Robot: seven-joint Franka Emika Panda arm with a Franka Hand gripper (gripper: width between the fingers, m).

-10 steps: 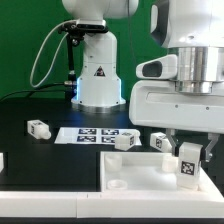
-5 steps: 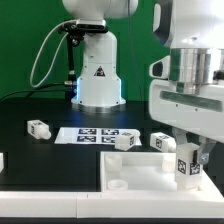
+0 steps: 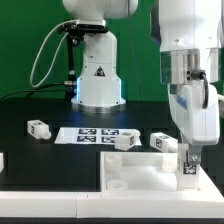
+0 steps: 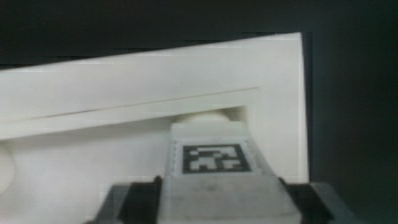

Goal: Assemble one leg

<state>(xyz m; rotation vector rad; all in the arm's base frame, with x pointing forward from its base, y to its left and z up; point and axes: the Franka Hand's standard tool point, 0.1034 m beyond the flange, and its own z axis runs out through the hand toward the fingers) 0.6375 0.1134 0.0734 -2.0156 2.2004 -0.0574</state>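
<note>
My gripper (image 3: 188,168) is shut on a leg (image 3: 187,166), a stubby white peg with a black-and-white tag. It holds the leg upright over the corner of the white tabletop (image 3: 135,172) at the exterior view's right. In the wrist view the leg (image 4: 215,158) sits between the dark fingers (image 4: 139,200) above the tabletop (image 4: 107,95), near its corner. Three more legs lie on the black table: one (image 3: 38,127) at the left, one (image 3: 124,141) and one (image 3: 160,142) just behind the tabletop.
The marker board (image 3: 92,133) lies flat behind the tabletop. The white robot base (image 3: 97,75) with cables stands at the back. A white part (image 3: 2,160) shows at the left edge.
The wrist has turned about its upright axis, so the gripper body now looks narrow. The leg stays held over the same tabletop corner.
</note>
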